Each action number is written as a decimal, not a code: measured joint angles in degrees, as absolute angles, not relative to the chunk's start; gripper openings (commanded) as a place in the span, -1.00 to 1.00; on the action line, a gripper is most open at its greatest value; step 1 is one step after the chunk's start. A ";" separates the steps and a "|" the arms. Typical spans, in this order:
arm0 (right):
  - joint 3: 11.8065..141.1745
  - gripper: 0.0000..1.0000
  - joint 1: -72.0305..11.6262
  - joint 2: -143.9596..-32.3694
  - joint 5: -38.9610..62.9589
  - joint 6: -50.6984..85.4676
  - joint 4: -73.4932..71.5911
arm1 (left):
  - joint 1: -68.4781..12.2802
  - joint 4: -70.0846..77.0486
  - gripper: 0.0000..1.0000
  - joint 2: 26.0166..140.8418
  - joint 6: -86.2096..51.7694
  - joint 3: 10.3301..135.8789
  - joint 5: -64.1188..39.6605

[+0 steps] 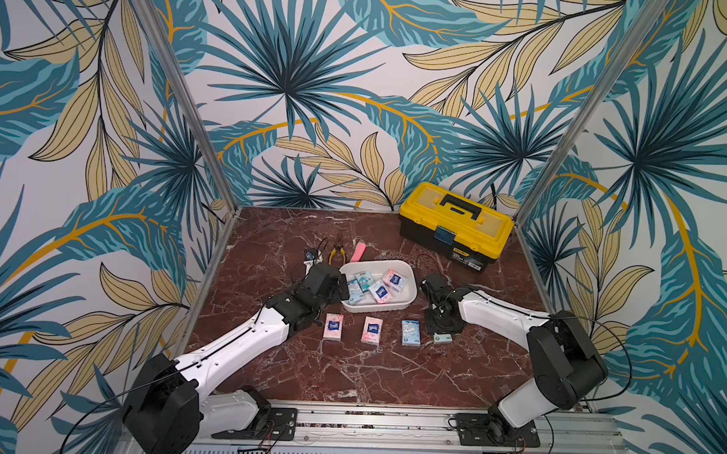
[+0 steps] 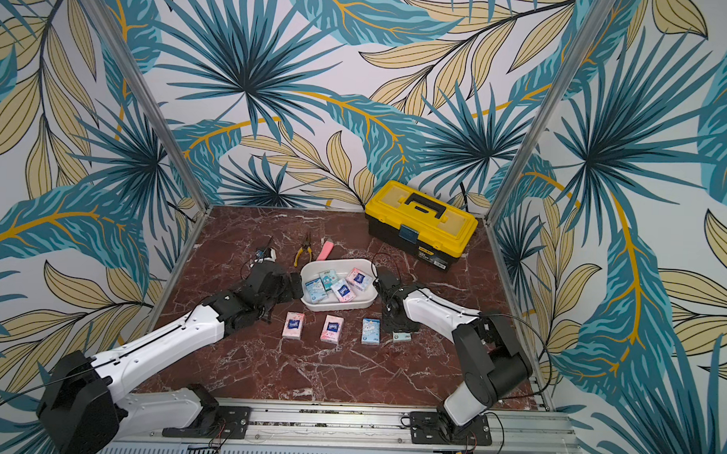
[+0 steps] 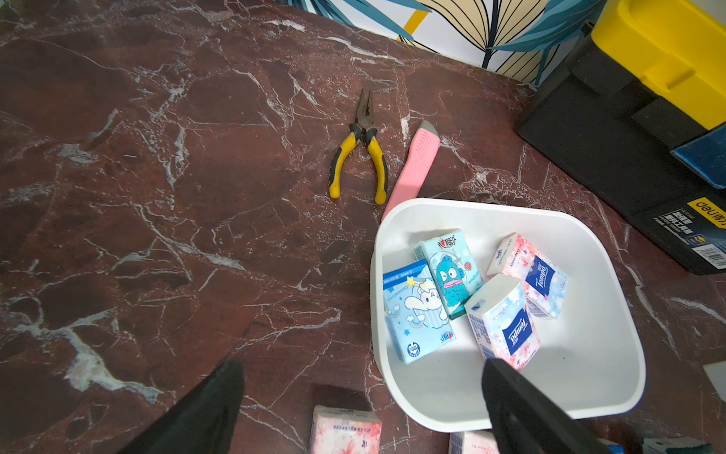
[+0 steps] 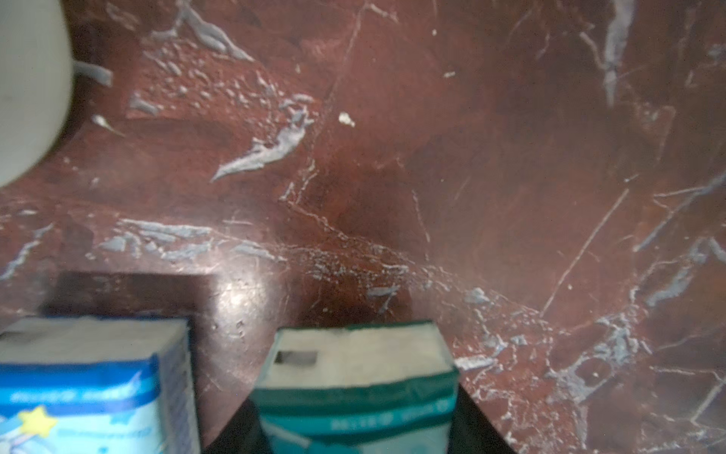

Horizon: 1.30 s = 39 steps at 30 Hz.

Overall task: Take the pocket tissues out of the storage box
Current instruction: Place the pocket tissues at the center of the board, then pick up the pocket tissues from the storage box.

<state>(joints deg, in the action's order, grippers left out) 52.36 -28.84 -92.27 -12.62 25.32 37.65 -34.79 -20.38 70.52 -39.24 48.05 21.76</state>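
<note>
Red-veined marble tabletop [image 1: 348, 381], enclosed by leaf-patterned walls, carries all items.

Key relation: the storage box [image 1: 384, 310] lies directly ahead of the left gripper [image 3: 361, 369], which sits at the box's short end on that arm's side. Its jaws stand fully apart and straddle the box wall. One finger [image 3: 510, 393] hangs over the interior, tip just beside the nearer pink Tempo packet [image 3: 506, 322]. The other finger [image 3: 212, 401] is outside, over bare table. That packet's long axis points roughly away from the gripper, so the jaws would probably have to shift sideways into the box to bracket its long sides. The left arm is the nearer one and carries nothing.

The right gripper [image 4: 353, 428] is beyond the opposite end of the box, low over the table, jaws closed on a teal packet [image 4: 353, 373]. Whether that packet touches the table cannot be told.

Count of pocket tissues [image 1: 380, 291]: eight.
- In the storage box: four. These are the nearer pink Tempo packet, the farther pink Tempo packet [image 3: 534, 275], one light blue packet [image 3: 416, 310] and one teal fish-print packet [image 3: 448, 271].
- In a row on the table before the box: three. These are two pink table packets [image 1: 333, 327] [image 1: 371, 330] and one blue table packet [image 1: 411, 333].
- In the right gripper: one.

Other items: one pair of yellow-handled pliers [image 3: 365, 129] and one pink utility knife [image 3: 416, 169], both just behind the box, and one yellow-lidded toolbox [image 1: 455, 225], well apart.
</note>
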 measured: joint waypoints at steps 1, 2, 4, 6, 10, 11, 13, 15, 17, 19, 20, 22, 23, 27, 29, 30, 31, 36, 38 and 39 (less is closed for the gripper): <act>52.14 0.13 -28.80 -92.51 -12.56 25.54 37.34 | -34.79 -20.38 1.00 70.52 -39.24 48.05 21.76; 51.99 0.13 -28.80 -92.68 -12.56 25.76 37.21 | -34.79 -20.36 1.00 70.52 -39.27 48.05 21.76; 51.59 0.15 -28.80 -92.90 -12.56 26.09 36.93 | -34.79 -20.38 1.00 70.52 -39.24 48.05 21.76; 51.53 0.20 -28.69 -92.92 -12.60 26.46 36.69 | -34.79 -20.38 1.00 70.54 -39.22 48.05 21.74; 51.53 0.29 -28.47 -92.92 -12.58 26.65 36.16 | -34.79 -20.38 1.00 70.76 -39.22 48.07 21.50; 51.53 0.31 -28.45 -92.92 -12.58 26.65 36.12 | -34.79 -20.38 1.00 70.85 -39.20 48.07 21.37; 51.53 0.34 -28.40 -92.90 -12.60 26.65 36.01 | -34.79 -20.38 1.00 70.87 -39.16 48.07 21.06; 51.53 0.38 -28.36 -92.84 -12.60 26.65 35.99 | -34.79 -20.40 1.00 70.87 -38.96 48.21 20.64; 51.53 0.45 -28.36 -92.51 -12.60 26.65 36.01 | -34.79 -20.53 1.00 70.87 -38.79 48.58 20.32; 51.53 0.51 -28.36 -91.59 -12.62 26.63 36.01 | -34.79 -20.78 0.99 70.87 -38.52 49.19 20.08; 51.55 0.53 -28.36 -90.78 -12.62 26.61 36.05 | -34.79 -21.15 1.00 70.87 -38.35 49.67 19.86; 51.77 0.58 -28.36 -88.97 -12.73 26.57 36.23 | -34.79 -21.98 1.00 70.87 -38.15 50.85 19.07; 52.03 0.61 -28.36 -87.92 -12.88 26.57 36.36 | -34.79 -22.22 1.00 70.94 -38.15 51.59 18.50; 53.87 0.71 -28.18 -84.12 -13.80 26.09 37.26 | -34.87 -22.44 1.00 72.40 -38.41 54.39 15.59; 55.18 0.78 -28.05 -82.06 -14.50 25.74 37.82 | -35.66 -22.55 1.00 74.06 -38.44 55.81 14.70; 55.75 0.81 -28.01 -81.17 -14.83 25.52 37.98 | -36.14 -22.59 1.00 74.85 -38.44 56.42 14.61; 56.21 0.84 -27.90 -80.18 -15.18 25.28 38.06 | -36.95 -22.72 1.00 75.90 -38.39 57.28 14.50; 57.80 0.99 -27.24 -75.20 -16.29 23.94 38.89 | -41.21 -23.90 1.00 82.04 -38.68 62.83 14.04; 58.08 0.99 -26.94 -72.93 -16.45 23.20 39.03 | -42.46 -24.25 1.00 84.68 -39.42 65.23 13.85; 58.11 0.99 -26.83 -71.94 -16.47 22.90 39.09 | -42.85 -24.58 0.99 85.73 -39.79 66.22 13.80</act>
